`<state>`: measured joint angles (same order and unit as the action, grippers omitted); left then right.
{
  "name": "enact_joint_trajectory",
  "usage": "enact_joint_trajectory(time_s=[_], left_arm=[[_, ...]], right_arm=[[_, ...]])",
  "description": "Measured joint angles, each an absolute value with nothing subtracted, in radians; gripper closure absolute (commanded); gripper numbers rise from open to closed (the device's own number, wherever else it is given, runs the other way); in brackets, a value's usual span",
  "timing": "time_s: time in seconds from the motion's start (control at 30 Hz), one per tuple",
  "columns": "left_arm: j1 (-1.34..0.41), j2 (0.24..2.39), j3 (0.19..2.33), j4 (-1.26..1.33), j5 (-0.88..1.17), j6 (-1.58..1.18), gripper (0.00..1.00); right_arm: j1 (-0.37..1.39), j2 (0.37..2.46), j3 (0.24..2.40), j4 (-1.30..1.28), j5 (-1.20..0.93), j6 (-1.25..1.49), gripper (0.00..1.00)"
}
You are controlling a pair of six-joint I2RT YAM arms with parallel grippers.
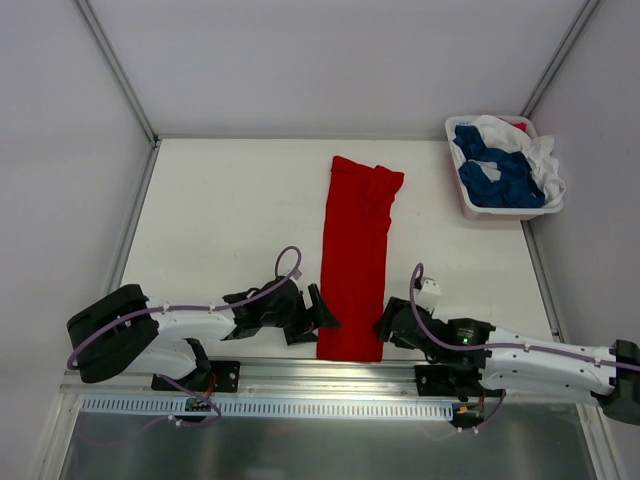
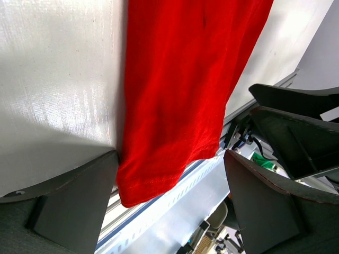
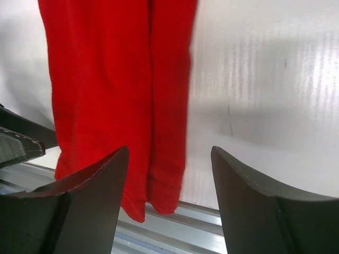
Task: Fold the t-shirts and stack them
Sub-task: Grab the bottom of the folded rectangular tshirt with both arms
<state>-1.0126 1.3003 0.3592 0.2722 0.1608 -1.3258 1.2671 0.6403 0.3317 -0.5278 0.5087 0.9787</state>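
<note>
The red t-shirt (image 1: pixel 355 255) lies folded into a long narrow strip down the middle of the table, its hem reaching the near edge. My left gripper (image 1: pixel 325 312) is open at the strip's left hem corner, the cloth (image 2: pixel 180 90) between its jaws. My right gripper (image 1: pixel 383 325) is open at the right hem corner, the hem (image 3: pixel 159 132) between its fingers. Dark blue (image 1: pixel 495 175) and white (image 1: pixel 540 160) t-shirts sit crumpled in the basket.
A white plastic basket (image 1: pixel 478 211) stands at the back right corner. A metal rail (image 1: pixel 330 375) runs along the table's near edge. White walls close in the table at the back and sides.
</note>
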Motion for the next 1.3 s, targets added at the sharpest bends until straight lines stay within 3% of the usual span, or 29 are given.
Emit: enact_joint_trajectory(time_s=[0.2, 0.47, 1.3], left_arm=[[-1.013, 1.299, 0.353, 0.276, 0.16, -1.33, 0.18], [-1.013, 1.287, 0.336, 0.281, 0.16, -1.346, 0.25], [-1.016, 1.343, 0.36, 0.286, 0.186, -1.36, 0.25]], right_arm=[[1.267, 0.764, 0.337, -0.427, 0.458, 0.955, 0.34], [1.267, 0.731, 0.335, -0.392, 0.448, 0.956, 0.35], [1.33, 0.71, 0.279, -0.364, 0.457, 1.028, 0.36]])
